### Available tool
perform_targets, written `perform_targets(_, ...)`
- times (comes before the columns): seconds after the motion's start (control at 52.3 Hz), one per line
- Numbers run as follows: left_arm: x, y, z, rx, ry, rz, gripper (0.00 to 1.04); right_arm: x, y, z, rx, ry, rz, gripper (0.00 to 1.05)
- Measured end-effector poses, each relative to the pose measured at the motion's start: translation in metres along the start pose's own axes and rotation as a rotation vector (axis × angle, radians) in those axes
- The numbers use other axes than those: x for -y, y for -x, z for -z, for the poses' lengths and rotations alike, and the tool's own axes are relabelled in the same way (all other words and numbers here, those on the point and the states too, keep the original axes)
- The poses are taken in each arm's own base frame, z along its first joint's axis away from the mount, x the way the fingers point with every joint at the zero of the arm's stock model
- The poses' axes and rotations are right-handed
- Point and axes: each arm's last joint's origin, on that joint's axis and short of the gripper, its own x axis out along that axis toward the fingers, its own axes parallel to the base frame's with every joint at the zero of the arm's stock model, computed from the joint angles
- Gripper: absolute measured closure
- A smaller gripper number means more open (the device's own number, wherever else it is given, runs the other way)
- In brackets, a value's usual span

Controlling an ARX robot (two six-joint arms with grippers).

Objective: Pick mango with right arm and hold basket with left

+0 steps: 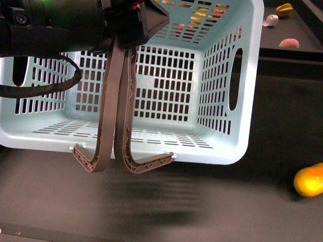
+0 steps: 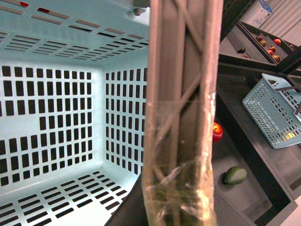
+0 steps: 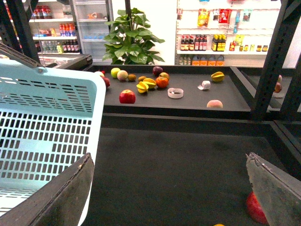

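Closest to the front camera hang the long brown jaws of the left arm (image 1: 50, 25), reaching from the upper left of the frame down to the lower middle. They are clenched, pressed against each other along their length. Their hooked tips flare outward across the near rim of the pale blue basket (image 1: 222, 151); we cannot tell whether the tips touch that rim. In the left wrist view the same jaws fill the middle as one taped brown column, with the basket's slotted inside to the left.

We see the right arm's jaws in the right wrist view as two dark pads (image 3: 61, 197) at the lower corners. They are spread wide and released, the dark bench (image 3: 178, 169) showing between them and the basket at the left edge.

In the front view the mango (image 1: 309, 180) lies on the bench at the lower right edge, partly cut off by the frame, apart from the basket and from the left arm's jaws.

Farther back, at the upper right, a peach (image 1: 288, 43), a white roll (image 1: 271, 20) and a starfruit (image 1: 284, 9) sit on a raised ledge.
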Motion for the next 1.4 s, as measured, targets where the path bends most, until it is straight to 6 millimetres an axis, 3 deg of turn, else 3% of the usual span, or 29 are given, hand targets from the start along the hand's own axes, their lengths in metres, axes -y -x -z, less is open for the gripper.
perform_targets(0.077,0.0,0.0,0.0,0.0,0.0,0.0,0.96,0.0,0.0,0.0,0.0,0.0,0.0,0.08)
perform_targets(0.153,0.0,0.0,0.0,0.0,-0.001,0.0,0.96,0.002,-0.005,-0.007,0.067,-0.039,0.191,0.08)
perform_targets(0.364,0.0,0.0,0.0,0.0,-0.003,0.0,0.96,0.019,-0.041,-0.003,-0.018,-0.094,0.299,0.08)
perform_targets(0.497,0.0,0.0,0.0,0.0,-0.003,0.0,0.96,0.033,-0.076,0.007,-0.154,-0.14,0.341,0.08)
perform_targets(0.631,0.0,0.0,0.0,0.0,-0.004,-0.001,0.96,0.045,-0.108,0.039,-0.341,-0.21,0.343,0.08)
perform_targets(0.765,0.0,0.0,0.0,0.0,-0.006,-0.001,0.96,0.052,-0.127,0.07,-0.466,-0.278,0.354,0.08)
perform_targets(0.899,0.0,0.0,0.0,0.0,-0.006,0.0,0.96,0.058,-0.147,0.116,-0.585,-0.339,0.421,0.08)
perform_targets(1.186,0.0,0.0,0.0,0.0,-0.006,-0.001,0.96,0.066,-0.165,0.179,-0.711,-0.383,0.514,0.08)
perform_targets(1.397,0.0,0.0,0.0,0.0,-0.006,-0.001,0.96,0.076,-0.173,0.213,-0.762,-0.39,0.571,0.08)
